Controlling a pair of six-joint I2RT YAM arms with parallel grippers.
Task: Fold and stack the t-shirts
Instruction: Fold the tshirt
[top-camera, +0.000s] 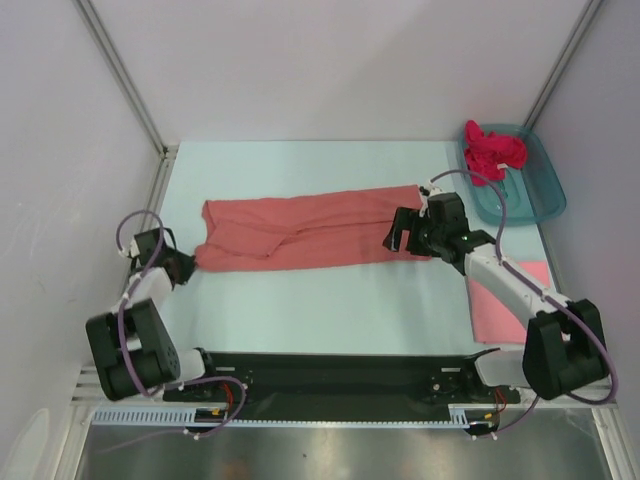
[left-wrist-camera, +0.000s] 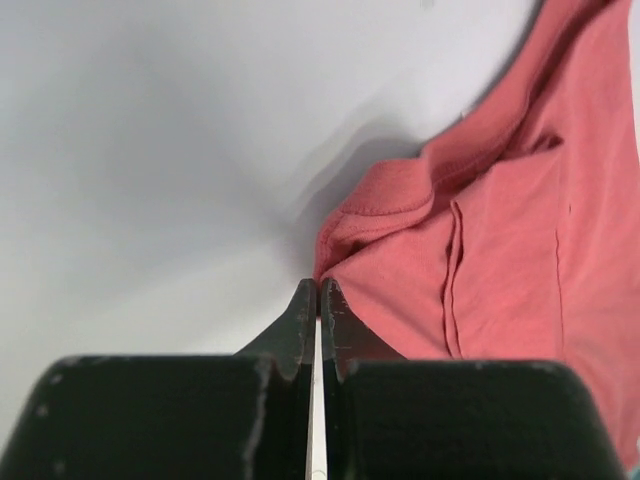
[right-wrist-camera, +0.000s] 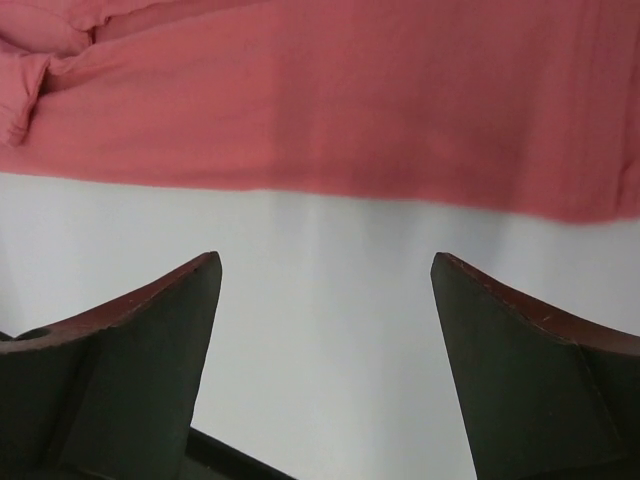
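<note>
Saw left jaws pressed together right at the bunched left corner of the salmon t-shirt (left-wrist-camera: 500, 250); couldn't tell if cloth was caught. Saw right jaws spread wide, shirt's long edge just past the tips, apart from them. Found shirt laid as a long wrinkled band across mid-bench (top-camera: 330, 310). Noted lighter pink t-shirt (top-camera: 495, 318) flat beneath right forearm, magenta t-shirt (top-camera: 493, 150) crumpled in teal tub (top-camera: 540, 195). Logged both arms reaching low toward opposite shirt ends.
</note>
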